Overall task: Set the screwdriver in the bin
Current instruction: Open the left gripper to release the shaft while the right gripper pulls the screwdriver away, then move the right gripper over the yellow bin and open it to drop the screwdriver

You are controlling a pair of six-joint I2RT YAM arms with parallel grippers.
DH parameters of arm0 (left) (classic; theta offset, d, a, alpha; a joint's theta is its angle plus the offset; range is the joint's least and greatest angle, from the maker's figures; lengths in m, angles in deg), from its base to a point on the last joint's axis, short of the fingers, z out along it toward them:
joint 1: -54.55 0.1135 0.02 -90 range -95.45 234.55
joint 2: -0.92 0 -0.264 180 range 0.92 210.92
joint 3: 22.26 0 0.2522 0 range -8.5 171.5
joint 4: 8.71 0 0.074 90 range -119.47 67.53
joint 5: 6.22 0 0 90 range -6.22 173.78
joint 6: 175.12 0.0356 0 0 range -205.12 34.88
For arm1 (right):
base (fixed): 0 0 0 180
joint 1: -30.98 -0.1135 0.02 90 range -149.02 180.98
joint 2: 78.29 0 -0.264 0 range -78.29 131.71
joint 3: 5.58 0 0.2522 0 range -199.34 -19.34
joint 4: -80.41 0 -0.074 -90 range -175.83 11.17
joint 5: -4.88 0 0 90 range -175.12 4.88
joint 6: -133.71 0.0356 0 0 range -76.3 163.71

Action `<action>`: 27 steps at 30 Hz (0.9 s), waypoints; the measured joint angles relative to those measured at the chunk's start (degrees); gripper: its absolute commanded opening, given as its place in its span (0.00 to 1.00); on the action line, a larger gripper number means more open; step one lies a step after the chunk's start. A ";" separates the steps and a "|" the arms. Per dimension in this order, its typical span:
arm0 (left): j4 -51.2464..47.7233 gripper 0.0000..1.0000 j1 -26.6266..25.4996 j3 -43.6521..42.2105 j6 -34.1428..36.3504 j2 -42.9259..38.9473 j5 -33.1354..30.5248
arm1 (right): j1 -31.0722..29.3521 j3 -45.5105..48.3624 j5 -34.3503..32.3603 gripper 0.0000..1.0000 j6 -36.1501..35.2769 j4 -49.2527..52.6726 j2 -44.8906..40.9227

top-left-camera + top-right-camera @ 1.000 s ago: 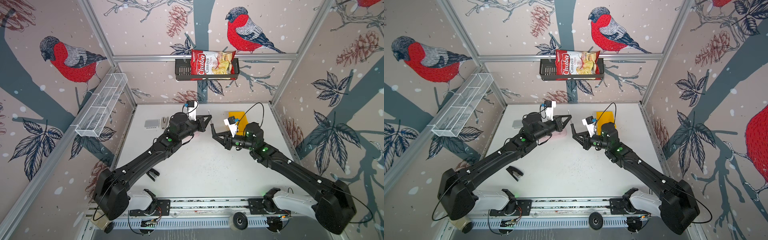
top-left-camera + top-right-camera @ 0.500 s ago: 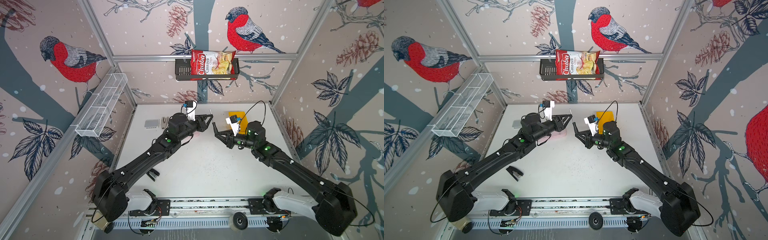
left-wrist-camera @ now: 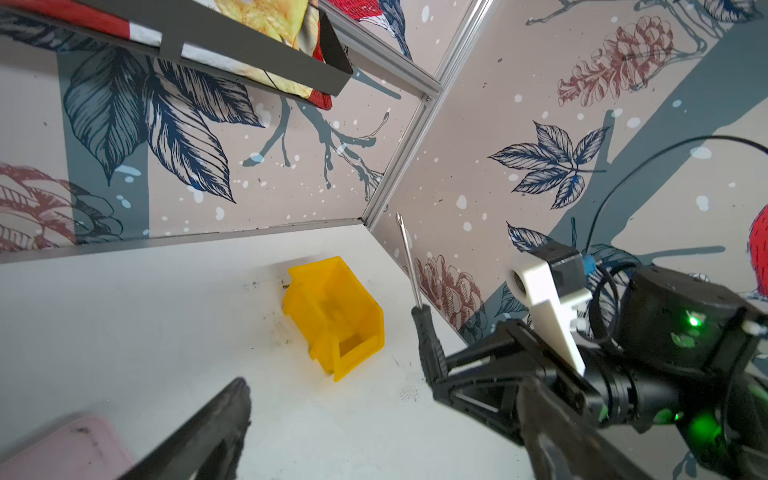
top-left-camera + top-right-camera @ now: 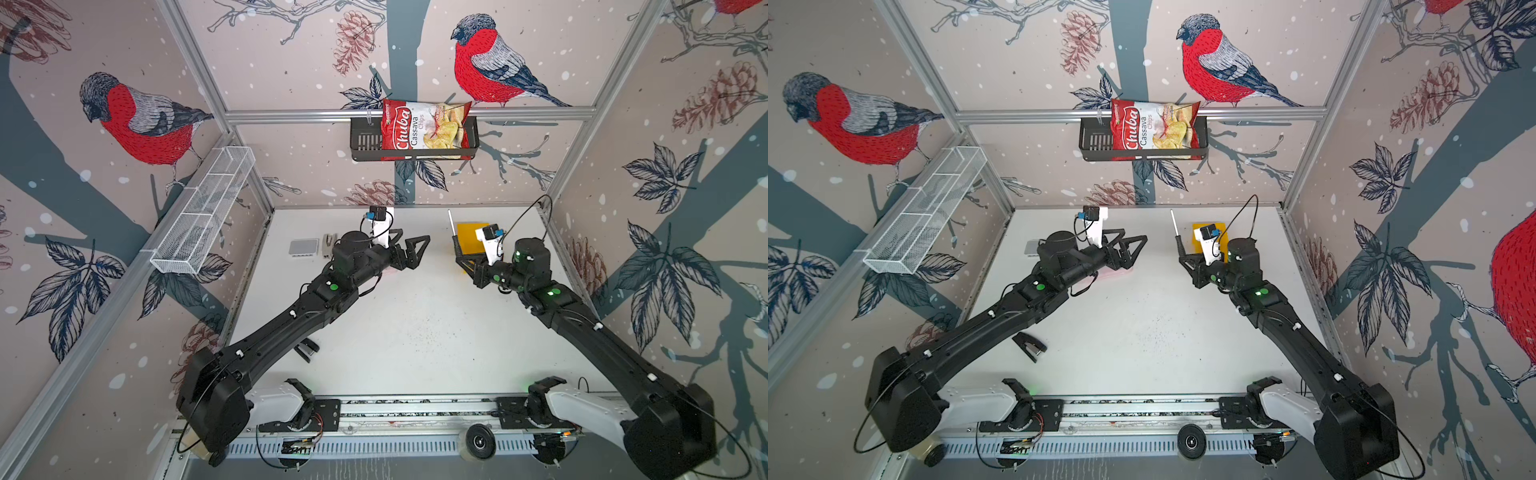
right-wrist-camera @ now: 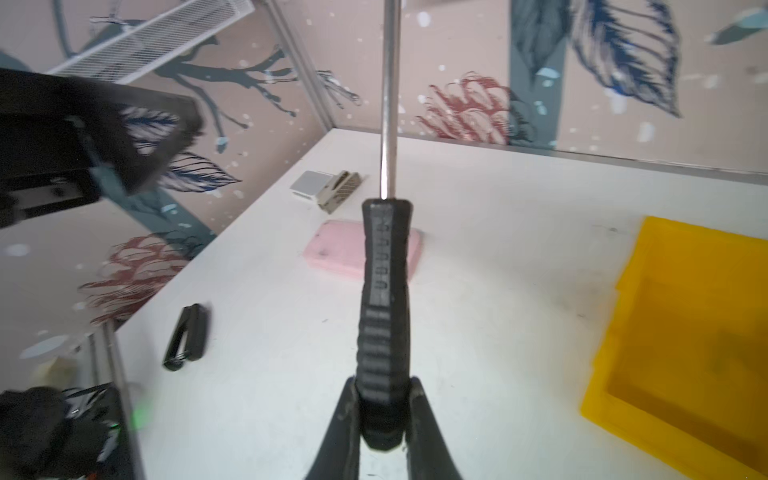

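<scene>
The right end effector [image 5: 382,415] is clamping the screwdriver [image 5: 384,291] low on its ribbed handle, likely the surest hold on something light and stiff, shaft rising, near the bin [image 5: 665,237]. The left end effector [image 4: 409,251] is gaping empty.

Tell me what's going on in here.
The right gripper is shut on the black handle of the screwdriver and holds it off the table, beside the yellow bin, not over it. The shaft sticks out beyond the fingers. The bin is empty, so the screwdriver has not yet been dropped in. The left gripper is open, holds nothing and hangs above the table's middle.
</scene>
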 measured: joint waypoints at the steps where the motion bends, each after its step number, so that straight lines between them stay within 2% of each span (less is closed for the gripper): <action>1: -0.02 0.99 -0.39 -0.46 2.01 -0.26 0.00 | 1.27 -0.07 -0.92 0.00 -1.68 1.07 -0.04; 6: -1.01 0.99 -3.54 -1.57 12.11 0.35 -0.24 | 5.66 -1.31 -4.24 0.00 -9.35 3.52 1.84; 13: -3.93 0.99 -8.02 -1.01 22.47 3.43 -1.77 | 9.99 -7.30 -10.71 0.01 -19.54 5.75 11.02; 19: -4.07 0.99 -10.08 -1.01 25.70 4.17 -1.81 | 10.32 -10.27 -17.42 0.00 -25.77 7.98 20.02; 27: -4.33 0.99 -10.78 -1.14 26.67 4.33 -2.86 | 9.92 -14.10 -24.17 0.00 -26.05 7.78 29.62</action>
